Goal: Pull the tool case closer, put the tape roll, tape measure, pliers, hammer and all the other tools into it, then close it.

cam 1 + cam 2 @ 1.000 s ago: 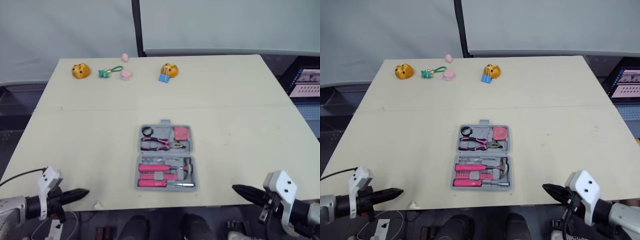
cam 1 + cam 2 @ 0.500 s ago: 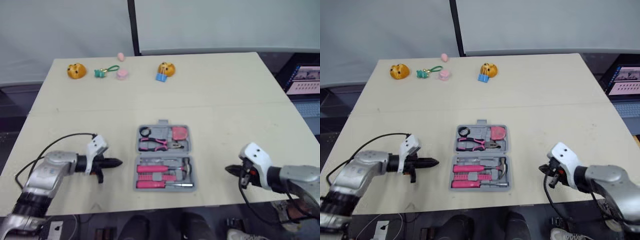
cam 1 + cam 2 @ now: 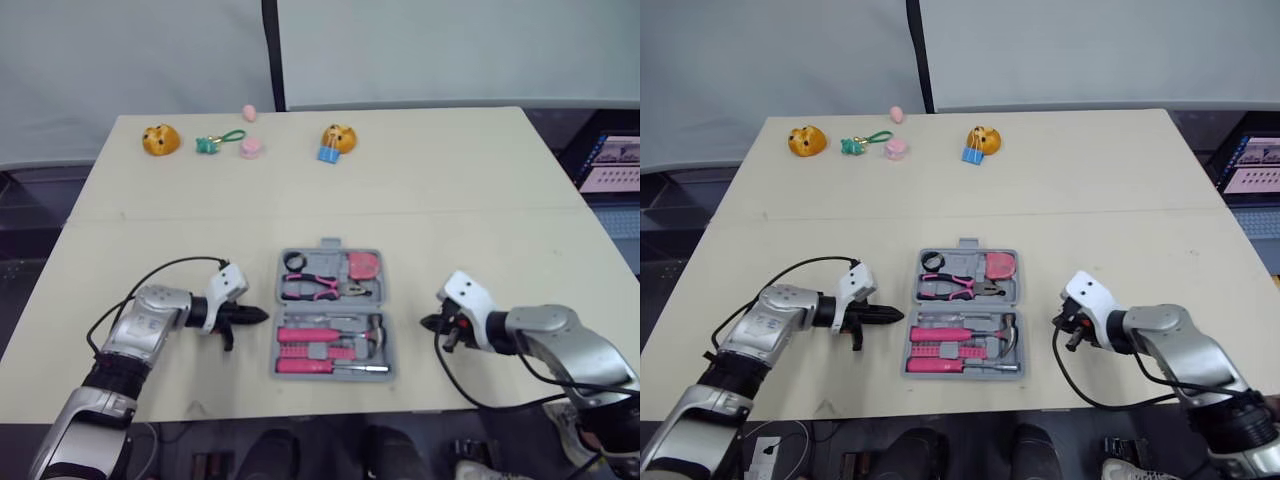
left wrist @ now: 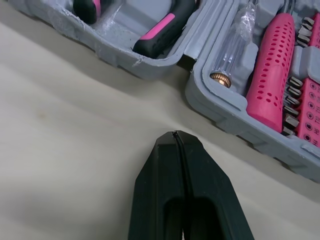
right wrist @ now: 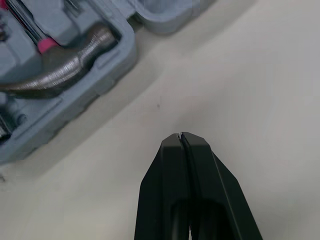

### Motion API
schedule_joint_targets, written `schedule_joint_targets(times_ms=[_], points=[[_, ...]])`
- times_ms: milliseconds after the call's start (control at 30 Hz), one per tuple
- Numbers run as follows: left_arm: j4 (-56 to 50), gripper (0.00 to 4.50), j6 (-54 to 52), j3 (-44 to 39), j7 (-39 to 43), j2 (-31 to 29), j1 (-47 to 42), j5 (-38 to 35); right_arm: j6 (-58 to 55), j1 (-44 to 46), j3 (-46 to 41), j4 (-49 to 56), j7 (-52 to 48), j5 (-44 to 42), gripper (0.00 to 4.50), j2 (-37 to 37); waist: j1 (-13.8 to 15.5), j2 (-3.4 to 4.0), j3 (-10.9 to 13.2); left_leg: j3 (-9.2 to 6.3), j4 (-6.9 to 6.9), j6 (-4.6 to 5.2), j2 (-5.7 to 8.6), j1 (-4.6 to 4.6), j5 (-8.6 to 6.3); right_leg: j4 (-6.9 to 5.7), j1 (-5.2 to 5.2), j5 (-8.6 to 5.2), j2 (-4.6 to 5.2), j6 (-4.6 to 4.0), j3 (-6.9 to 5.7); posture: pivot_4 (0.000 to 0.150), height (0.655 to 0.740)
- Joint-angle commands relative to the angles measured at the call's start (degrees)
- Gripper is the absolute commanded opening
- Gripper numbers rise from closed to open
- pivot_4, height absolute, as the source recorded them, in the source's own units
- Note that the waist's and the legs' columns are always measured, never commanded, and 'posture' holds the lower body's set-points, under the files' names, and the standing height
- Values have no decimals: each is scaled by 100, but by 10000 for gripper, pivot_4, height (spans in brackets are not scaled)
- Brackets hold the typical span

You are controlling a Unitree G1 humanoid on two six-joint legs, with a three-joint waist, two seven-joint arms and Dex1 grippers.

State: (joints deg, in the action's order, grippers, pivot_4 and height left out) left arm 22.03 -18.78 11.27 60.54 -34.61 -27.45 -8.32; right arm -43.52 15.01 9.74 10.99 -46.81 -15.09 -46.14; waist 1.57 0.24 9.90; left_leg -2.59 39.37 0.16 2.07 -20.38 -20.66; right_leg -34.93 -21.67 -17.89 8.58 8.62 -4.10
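off the tool case (image 3: 330,313) edges — left pincer (image 3: 262,314), right pincer (image 3: 425,322), pinched.

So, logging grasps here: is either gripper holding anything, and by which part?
Nothing: left gripper and right gripper are shut, empty, beside the tool case.

Bare beige tabletop (image 3: 480,230) runs free on both flanks of the open grey plastic tool case (image 3: 325,264), small colourful toys (image 3: 250,148) parked well apart along the far edge.

Both arms have come in from the bench's (image 3: 450,200) 6 o'clock edge. The left tool (image 3: 258,315) is now just beside the tool case (image 3: 330,307) at 9 o'clock, and the right tool (image 3: 428,322) is near 3 o'clock.
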Motion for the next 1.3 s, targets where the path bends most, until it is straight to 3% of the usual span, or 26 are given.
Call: schedule_joint_targets(times_ms=[33, 667, 1300], points=[[102, 0, 83, 18, -119, 146, -119, 130, 197, 207, 87, -122, -15, 135, 561, 143, -6, 0, 0, -2, 0, 0, 0, 0, 0, 1, 0, 0, 0, 0, 0, 1500, 7121], [13, 0, -76, 116, -200, 604, -193, 341, 659, 995, 549, -1028, -31, 628, 561, 1177, -17, 0, 0, -6, 5, -1, 3, -2, 1, -6, -1, 0, -1, 1, -2, 1500, 7121], [-1580, 0, -1012, -58, -328, 369, 871, 133, 207, 494, 523, 23, -314, 458, 561, 904, -39, 1, -1, -7, -3, -2, -1, -2, 0, 0, -3, 0, -2, 0, 0, 1500, 7121]])
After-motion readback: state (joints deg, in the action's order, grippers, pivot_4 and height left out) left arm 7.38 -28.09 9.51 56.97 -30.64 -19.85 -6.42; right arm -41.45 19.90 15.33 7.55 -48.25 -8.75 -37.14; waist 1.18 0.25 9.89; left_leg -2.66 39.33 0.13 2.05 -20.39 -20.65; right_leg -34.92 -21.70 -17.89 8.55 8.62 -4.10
